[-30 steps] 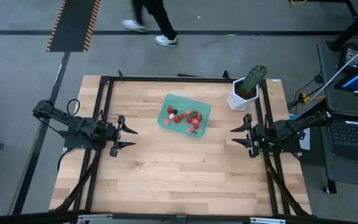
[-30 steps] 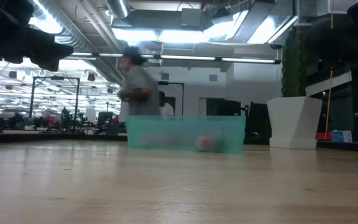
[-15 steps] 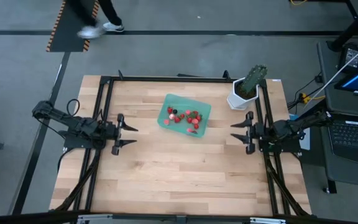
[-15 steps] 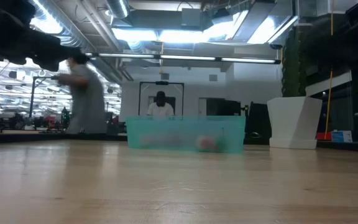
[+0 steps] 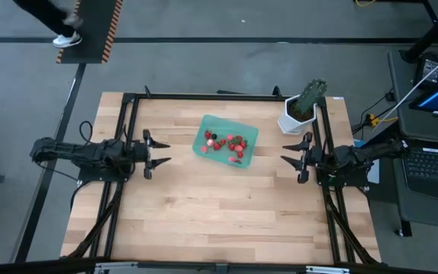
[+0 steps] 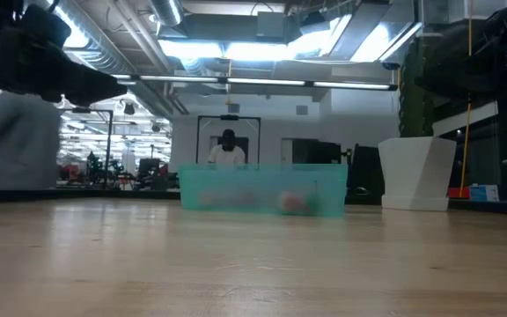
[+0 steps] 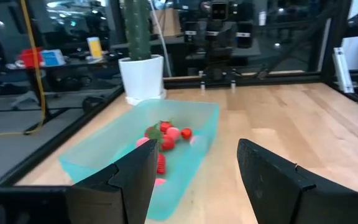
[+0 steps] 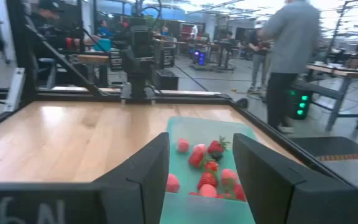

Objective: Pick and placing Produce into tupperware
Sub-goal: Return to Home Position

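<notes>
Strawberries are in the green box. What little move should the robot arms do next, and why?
Probably draw both arms back to rest. The Produce lies inside the tupperware, no berry shows loose on the table, and the left gripper and right gripper hang open and empty, one either side of it.

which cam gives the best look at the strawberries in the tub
The right wrist view: it looks into the tupperware from close by, so the strawberries show singly, green tops included. The high view shows them from above, but tiny. The left wrist view sees some through the wall. The low view gives only a reddish blur.
</notes>
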